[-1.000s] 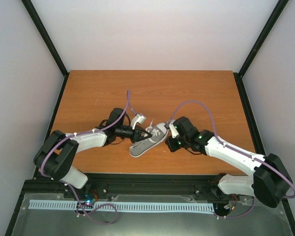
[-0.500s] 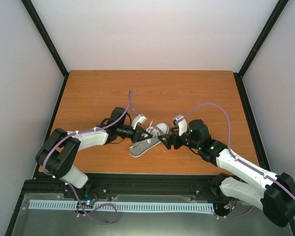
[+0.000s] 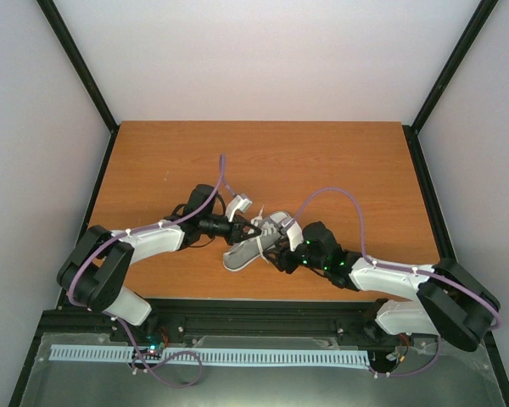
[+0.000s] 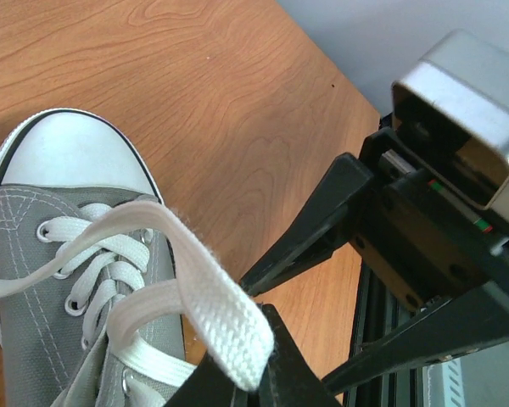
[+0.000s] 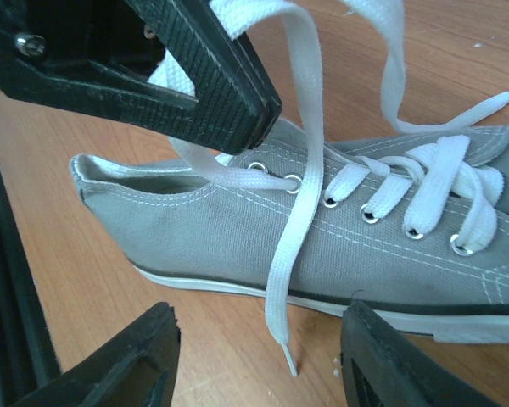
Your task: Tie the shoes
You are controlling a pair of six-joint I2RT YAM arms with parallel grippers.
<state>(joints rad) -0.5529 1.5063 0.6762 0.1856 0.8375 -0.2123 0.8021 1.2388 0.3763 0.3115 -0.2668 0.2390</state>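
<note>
The grey sneaker [image 3: 248,248] lies on the wooden table, white toe cap pointing far right. My left gripper [image 3: 245,229] is shut on a folded loop of white lace [image 4: 225,326], held up above the shoe's tongue; the left wrist view shows my gripper [image 4: 253,377] with the shoe [image 4: 42,280] below. My right gripper [image 3: 276,252] is open at the shoe's near side. In the right wrist view its gripper [image 5: 259,360] faces the shoe's side [image 5: 229,233]. A loose lace end [image 5: 282,318] hangs between the open fingers [image 5: 131,365], untouched. The left gripper's fingers [image 5: 187,80] show above.
The table's near edge with the black rail [image 3: 263,307] is on the near side of my right gripper. A purple cable [image 3: 331,197] arches over the right arm. The enclosure's white walls and black posts [image 3: 81,68] surround the table.
My right gripper has swung from the shoe's right side to its near side, low and open around the hanging lace end. My left gripper has kept its hold, almost still.
</note>
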